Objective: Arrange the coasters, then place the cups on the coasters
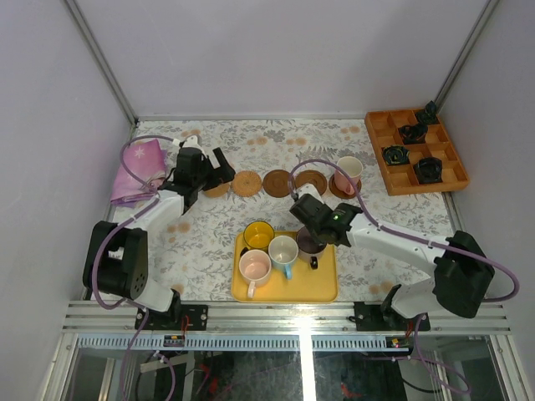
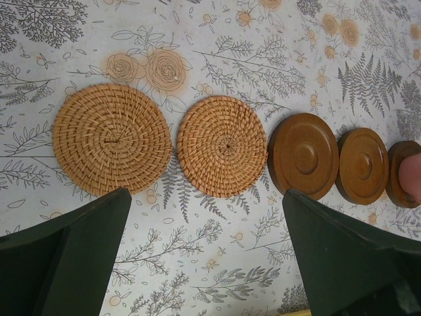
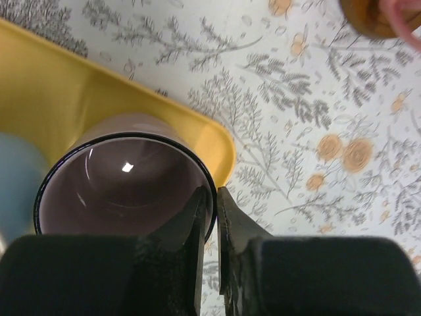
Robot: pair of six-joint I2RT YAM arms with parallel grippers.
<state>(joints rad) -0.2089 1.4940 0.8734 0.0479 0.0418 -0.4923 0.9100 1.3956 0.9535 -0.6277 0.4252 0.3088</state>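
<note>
Five coasters lie in a row: two woven tan ones point(image 2: 112, 138) point(image 2: 222, 146) and three brown wooden ones point(image 2: 302, 155) point(image 2: 362, 164) point(image 2: 402, 172). A salmon pink cup point(image 1: 348, 173) stands on the rightmost coaster point(image 1: 337, 189). My left gripper point(image 2: 205, 194) hangs open above the left woven coaster, holding nothing. On the yellow tray point(image 1: 322, 288) stand the yellow cup point(image 1: 259, 236), the white-and-light-blue cup point(image 1: 283, 250) and the pale pink cup point(image 1: 255, 266). My right gripper point(image 3: 215, 197) is shut on the rim of the purple-grey cup point(image 3: 125, 187) at the tray's right corner, one finger inside and one outside.
A wooden compartment tray point(image 1: 379, 146) holding several small black objects stands at the back right. A pink-purple cloth point(image 1: 140, 171) lies at the back left, beside the left arm. Walls close in the table on three sides.
</note>
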